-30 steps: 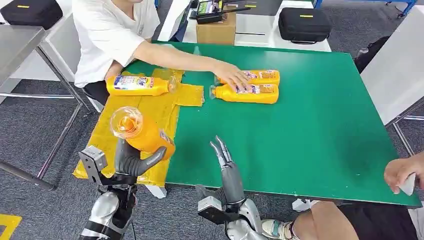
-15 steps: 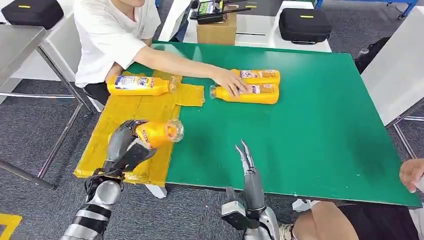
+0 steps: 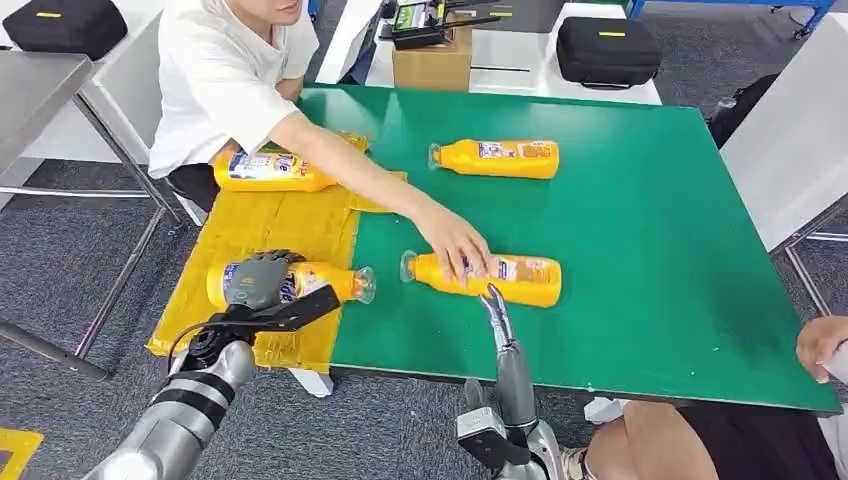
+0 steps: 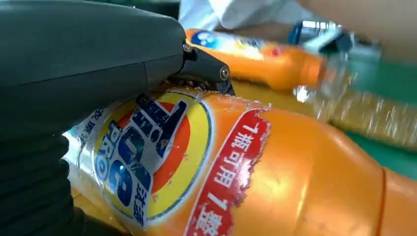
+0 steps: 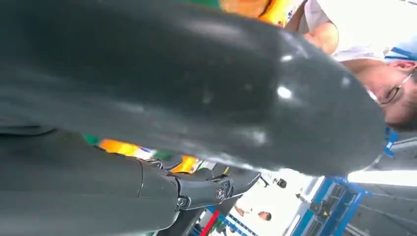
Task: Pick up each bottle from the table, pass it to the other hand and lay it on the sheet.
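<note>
Where person's hand [image 3: 455, 243] grips bottle [image 3: 500, 277]: right hand [image 3: 497, 312].

Even, bright indoor light; head view sharp, both wrist views degraded.

Head view: diffuse illumination, soft faint shadows under the bottles on the green tabletop [image 3: 640, 220], no hard glare; slight motion blur on the person's hand [image 3: 455, 243]. Left wrist view: the held bottle [image 4: 236, 172] has a crisp label with specular highlights on its orange plastic, while the bottle behind it [image 4: 255, 56] and everything beyond are smeared and out of focus. Right wrist view: the right hand [image 5: 187, 108] is too close, dark and defocused, with small glints on its cover; the background is overexposed, a strong white patch at one edge.
</note>
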Robot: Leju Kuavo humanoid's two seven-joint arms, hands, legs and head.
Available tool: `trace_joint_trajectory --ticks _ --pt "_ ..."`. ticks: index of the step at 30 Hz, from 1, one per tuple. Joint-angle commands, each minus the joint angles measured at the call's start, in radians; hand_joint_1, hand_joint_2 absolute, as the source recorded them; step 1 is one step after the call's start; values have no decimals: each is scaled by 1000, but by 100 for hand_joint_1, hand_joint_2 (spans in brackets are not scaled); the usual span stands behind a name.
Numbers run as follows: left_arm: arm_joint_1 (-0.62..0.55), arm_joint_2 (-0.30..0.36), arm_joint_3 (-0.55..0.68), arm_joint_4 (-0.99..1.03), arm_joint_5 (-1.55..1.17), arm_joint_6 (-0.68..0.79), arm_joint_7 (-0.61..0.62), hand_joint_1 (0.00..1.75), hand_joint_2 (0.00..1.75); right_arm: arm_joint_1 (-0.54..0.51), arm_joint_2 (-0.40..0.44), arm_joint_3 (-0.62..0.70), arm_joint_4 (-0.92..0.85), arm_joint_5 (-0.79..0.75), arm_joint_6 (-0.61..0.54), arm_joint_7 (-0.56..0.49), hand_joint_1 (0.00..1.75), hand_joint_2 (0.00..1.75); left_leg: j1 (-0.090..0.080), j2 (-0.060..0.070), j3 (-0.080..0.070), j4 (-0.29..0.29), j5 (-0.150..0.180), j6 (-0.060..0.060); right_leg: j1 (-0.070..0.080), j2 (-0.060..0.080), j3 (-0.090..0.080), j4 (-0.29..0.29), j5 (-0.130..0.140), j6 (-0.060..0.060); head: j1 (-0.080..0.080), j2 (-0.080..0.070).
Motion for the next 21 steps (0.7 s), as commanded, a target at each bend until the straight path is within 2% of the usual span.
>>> trace_joint_trajectory --ticks 1,2,3,6,7,11,13,17,21 --pt "-178 3 -81 377 -59 -87 54 70 175 -38 6 -21 54 -25 17 2 0 0 1 1 6 -1 -1 -1 1 0 5 -1 -1 -2 0 0" --pt "-178 3 -81 377 -59 -87 54 70 175 -38 6 -21 54 -25 17 2 0 0 0 0 6 -1 0 -1 0 0 5 0 0 -1 1 0" --pt "-186 -1 -73 391 -48 -105 37 26 175 -37 2 -20 54 -35 13 2 0 0 0 1 8 -1 0 -1 0 0 7 0 0 -2 0 0" --pt "-192 -10 -33 401 23 -181 -54 2 175 -44 -12 -6 54 -70 0 2 0 0 0 2 11 -3 0 -2 1 0 10 -2 0 -3 0 0" --pt "-201 -9 -4 414 78 -258 -100 0 175 -52 -17 7 60 -92 -5 2 0 0 0 1 11 -2 0 -1 0 0 10 -1 0 -2 0 0" --pt "-208 -3 9 416 115 -300 -149 0 175 -64 -19 22 74 -112 -15 2 0 0 0 1 12 -2 2 -2 1 2 11 -1 1 -2 1 0" --pt "-218 -4 46 410 199 -375 -211 0 175 -76 -28 47 89 -145 -34 2 0 0 0 0 12 -2 2 -2 0 1 12 -1 0 -1 0 0" --pt "-218 -4 46 410 199 -375 -211 0 175 -76 -28 47 89 -145 -34 2 0 0 0 0 14 -3 2 -2 0 1 14 -1 1 -2 0 0" --pt "-209 7 125 350 412 -513 -359 0 175 -96 -52 97 102 -192 -73 2 0 0 0 -2 14 -2 2 -2 0 0 14 -1 0 -2 0 0"
